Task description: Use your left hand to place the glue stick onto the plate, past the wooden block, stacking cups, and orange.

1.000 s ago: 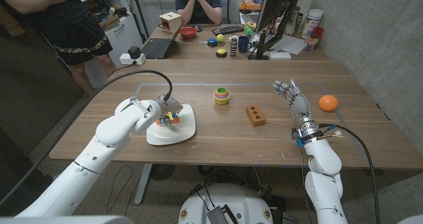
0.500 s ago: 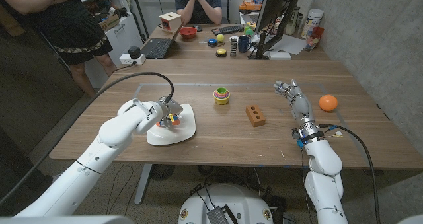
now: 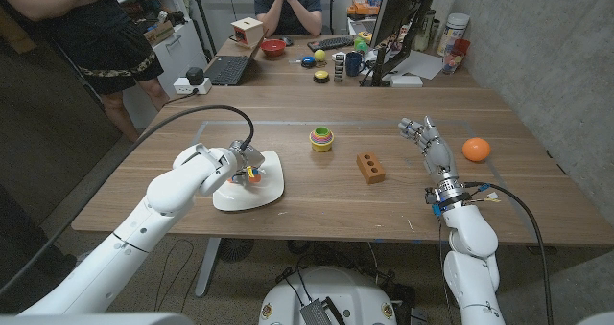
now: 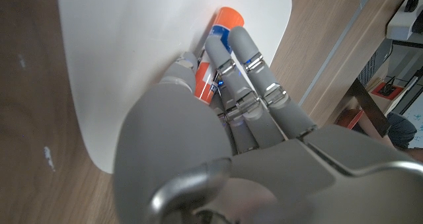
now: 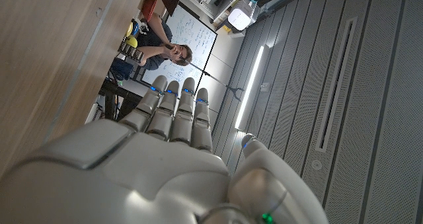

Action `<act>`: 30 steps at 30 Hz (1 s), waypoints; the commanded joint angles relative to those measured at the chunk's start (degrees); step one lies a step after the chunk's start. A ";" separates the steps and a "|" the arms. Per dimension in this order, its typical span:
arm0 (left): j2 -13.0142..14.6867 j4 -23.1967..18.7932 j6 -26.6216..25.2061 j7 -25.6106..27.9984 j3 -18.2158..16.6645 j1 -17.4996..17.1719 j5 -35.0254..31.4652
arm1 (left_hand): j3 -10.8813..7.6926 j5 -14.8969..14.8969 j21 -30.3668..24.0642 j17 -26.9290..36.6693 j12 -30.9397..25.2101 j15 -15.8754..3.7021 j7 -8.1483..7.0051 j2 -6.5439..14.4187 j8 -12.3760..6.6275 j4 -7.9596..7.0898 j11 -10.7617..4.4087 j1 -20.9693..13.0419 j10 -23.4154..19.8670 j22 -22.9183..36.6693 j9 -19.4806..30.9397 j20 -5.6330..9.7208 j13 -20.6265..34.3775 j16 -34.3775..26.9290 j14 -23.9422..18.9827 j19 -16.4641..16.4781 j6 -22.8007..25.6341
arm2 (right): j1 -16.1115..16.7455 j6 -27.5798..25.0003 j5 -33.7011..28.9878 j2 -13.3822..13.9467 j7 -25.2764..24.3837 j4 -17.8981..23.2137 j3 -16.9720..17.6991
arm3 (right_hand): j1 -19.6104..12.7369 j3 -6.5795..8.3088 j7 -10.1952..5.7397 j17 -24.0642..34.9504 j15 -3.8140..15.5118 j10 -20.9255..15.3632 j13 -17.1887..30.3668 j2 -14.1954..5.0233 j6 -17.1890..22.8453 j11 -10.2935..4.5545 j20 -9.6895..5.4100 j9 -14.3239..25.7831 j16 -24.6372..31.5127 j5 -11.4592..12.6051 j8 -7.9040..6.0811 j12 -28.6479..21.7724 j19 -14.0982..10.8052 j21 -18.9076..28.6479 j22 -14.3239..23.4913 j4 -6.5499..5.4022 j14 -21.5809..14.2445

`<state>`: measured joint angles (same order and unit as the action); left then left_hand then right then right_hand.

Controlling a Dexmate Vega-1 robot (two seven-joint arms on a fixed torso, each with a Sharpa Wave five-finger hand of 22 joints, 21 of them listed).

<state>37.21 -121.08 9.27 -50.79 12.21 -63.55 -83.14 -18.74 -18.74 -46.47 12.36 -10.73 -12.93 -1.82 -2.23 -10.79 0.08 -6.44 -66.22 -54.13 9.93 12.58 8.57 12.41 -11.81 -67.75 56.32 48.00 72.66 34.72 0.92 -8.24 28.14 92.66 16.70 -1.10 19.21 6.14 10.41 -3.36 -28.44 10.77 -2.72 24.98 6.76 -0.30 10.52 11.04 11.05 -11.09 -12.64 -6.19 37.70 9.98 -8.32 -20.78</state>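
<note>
The glue stick [image 4: 227, 20], orange-capped with a blue and white body, is gripped in my left hand [image 4: 231, 118], whose fingers curl along it just over the white plate [image 4: 125, 52]. In the head view, my left hand [image 3: 238, 162] hovers at the plate [image 3: 269, 189] on the table's left with the glue stick [image 3: 252, 173] poking out beneath it. To the right stand the stacking cups [image 3: 321, 138], the wooden block [image 3: 370, 167] and the orange [image 3: 476, 149]. My right hand [image 3: 429, 143] points forward, nearly level, between block and orange, fingers extended, holding nothing.
A black cable [image 3: 206, 109] arcs over the table to my left wrist. Behind the table stands a second desk with a laptop [image 3: 227, 70], a monitor [image 3: 398, 18] and small items. One person [image 3: 288, 4] sits there and another [image 3: 91, 28] stands at the far left.
My left hand has shifted slightly farther over the plate with the glue stick in it. The right hand has stayed put.
</note>
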 commanded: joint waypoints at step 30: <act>0.52 -1.63 -0.56 -3.94 0.41 0.59 -3.05 | 6.30 -2.59 6.12 -1.14 0.32 -0.03 -1.65 -7.66 0.03 -4.46 -5.01 6.62 7.63 -0.17 -0.08 -0.30 -0.32 0.98 11.28 -1.82 -10.01 | 0.35 0.39 -0.82 -0.26 -0.86 -0.08 -0.69 | 0.19 -0.78 0.40 0.00 -0.28 -0.49 0.25 0.49 0.31 0.27 -0.11 0.28 -0.03 0.35 -0.04 -0.10 -0.92 -0.69 0.33 -0.10 -0.71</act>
<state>37.58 -121.54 8.92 -54.31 12.86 -63.13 -85.15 -12.93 -20.79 -40.66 11.07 -10.46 -8.82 -3.48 -9.73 -11.05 -4.51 -10.97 -59.81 -47.47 9.59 12.53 7.97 11.92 -10.56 -56.90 54.70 38.65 73.10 35.19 0.11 -8.50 27.38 93.02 16.32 -0.86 18.82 6.14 10.41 -3.58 -28.44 10.77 -2.49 24.98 6.76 -0.62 10.52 11.04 11.04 -11.09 -12.64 -6.51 37.26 9.98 -8.39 -21.00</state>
